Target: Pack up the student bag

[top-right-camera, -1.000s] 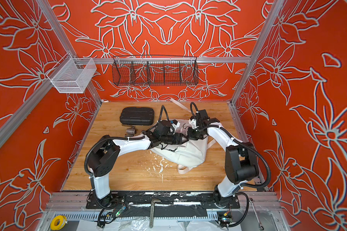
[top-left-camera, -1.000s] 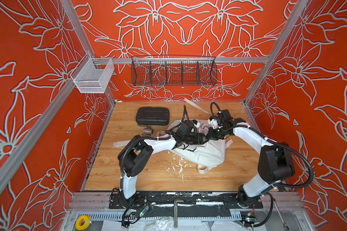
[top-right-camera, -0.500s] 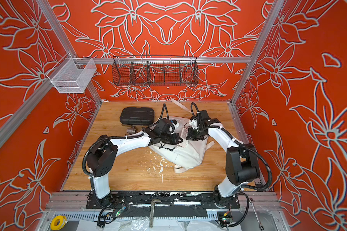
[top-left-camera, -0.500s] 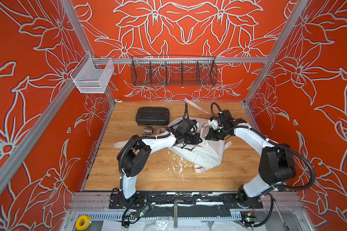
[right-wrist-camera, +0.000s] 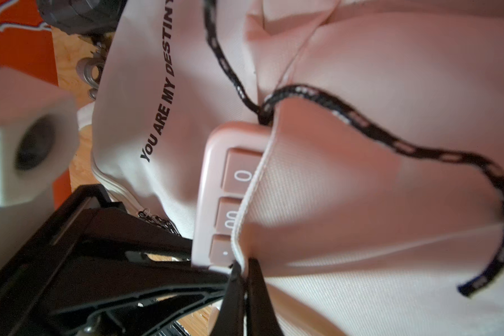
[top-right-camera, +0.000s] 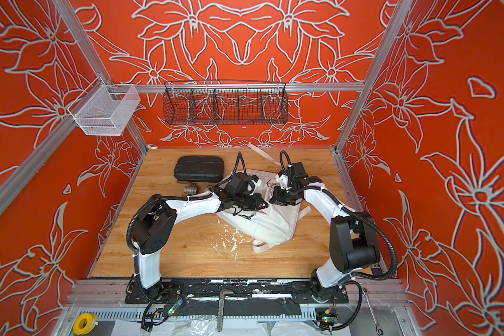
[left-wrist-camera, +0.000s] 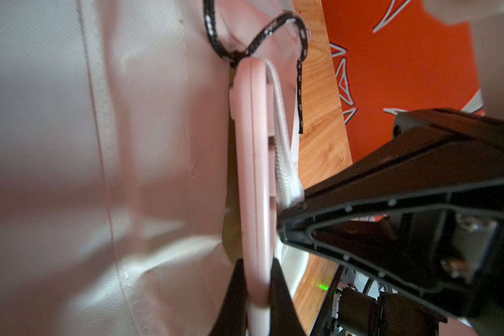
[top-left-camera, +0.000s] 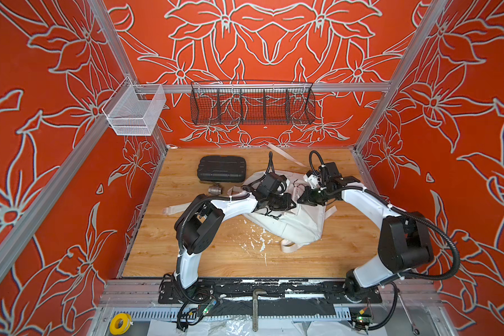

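Two tools engaged: left tool (left-wrist-camera: pixel 256 269) has just closed onto pink calculator (left-wrist-camera: pixel 250 145); right tool (right-wrist-camera: pixel 244 266) pinched tight on pocket rim (right-wrist-camera: pixel 253 186) of student bag (top-left-camera: pixel 297 227), lying on worktop (top-left-camera: pixel 216 256). Calc. partly inside pocket; est. ready for push-in.

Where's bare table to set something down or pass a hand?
Bare: table front strip between left arm and right arm, short of the bag, bar white flecks; also the front left corner outside the left arm. Crowded: back left with case, metal fitting, strap; and the bag mouth, where left tool and right tool grip.
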Robot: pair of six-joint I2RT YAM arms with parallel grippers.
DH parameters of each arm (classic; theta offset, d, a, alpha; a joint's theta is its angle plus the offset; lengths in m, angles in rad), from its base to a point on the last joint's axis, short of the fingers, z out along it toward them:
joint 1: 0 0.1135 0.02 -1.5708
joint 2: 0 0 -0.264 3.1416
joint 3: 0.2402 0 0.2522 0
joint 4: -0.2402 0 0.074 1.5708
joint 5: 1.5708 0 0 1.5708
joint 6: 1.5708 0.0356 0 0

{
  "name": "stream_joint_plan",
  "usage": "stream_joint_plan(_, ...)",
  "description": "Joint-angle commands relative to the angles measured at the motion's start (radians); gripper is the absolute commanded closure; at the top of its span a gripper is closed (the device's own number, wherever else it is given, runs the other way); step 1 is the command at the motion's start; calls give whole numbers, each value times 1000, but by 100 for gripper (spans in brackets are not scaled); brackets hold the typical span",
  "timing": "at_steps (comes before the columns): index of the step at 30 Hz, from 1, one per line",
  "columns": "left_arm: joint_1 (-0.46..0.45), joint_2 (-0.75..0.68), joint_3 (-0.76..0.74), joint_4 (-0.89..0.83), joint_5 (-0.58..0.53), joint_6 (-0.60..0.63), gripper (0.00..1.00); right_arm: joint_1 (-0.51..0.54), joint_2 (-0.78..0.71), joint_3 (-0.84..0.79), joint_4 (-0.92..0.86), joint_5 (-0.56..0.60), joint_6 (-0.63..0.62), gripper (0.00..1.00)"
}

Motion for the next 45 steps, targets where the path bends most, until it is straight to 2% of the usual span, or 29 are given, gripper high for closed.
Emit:
stream_joint_plan(1, -58, 31, 5, 101, 114, 24, 100, 29, -47, 29, 263, -243, 84, 100)
stream_joint_plan(4, -68, 58, 20, 119, 135, 24, 100, 42, -20, 46, 285, -279, 99, 100)
stream_joint_plan(7, -76, 90, 54, 95, 137, 31, 100, 57, 15, 70, 218, -276, 59, 100)
stream_joint_plan(8, -76, 91, 56, 94, 132, 32, 98, 57, 24, 74, 183, -264, 37, 100)
stream_joint_plan(11, -75, 75, 56, 57, 93, 62, 83, 56, 18, 61, 113, -211, -5, 100)
stream_joint_plan(14, -76, 65, 55, 5, 69, 100, 80, 54, 4, 32, 116, -203, -4, 100)
stream_joint_plan(16, -75, 69, 61, -37, 70, 128, 81, 53, 2, 26, 136, -215, 20, 100)
stream_joint_plan(21, -74, 39, -11, -16, 113, 146, 100, 42, -3, 32, 167, -219, 47, 100)
stream_joint_plan(27, -55, -12, -141, 198, 271, 94, 100, 43, -13, 50, 133, -237, -4, 100)
stream_joint_plan(31, -42, -33, -158, 252, 322, 82, 100, 47, -15, 49, 73, -209, -69, 100)
stream_joint_plan(34, -25, -74, -190, 299, 304, 62, 100, 46, -25, 32, 44, -176, -94, 100)
stream_joint_plan(37, -6, -105, -235, 390, 264, 16, 100, 50, -46, -2, 120, -232, -25, 100)
stream_joint_plan(41, 14, -117, -263, 484, 234, -38, 100, 54, -77, -36, 147, -243, 12, 100)
stream_joint_plan(45, -9, -85, -181, 352, 227, 22, 100, 70, -80, -68, 201, -282, 58, 100)
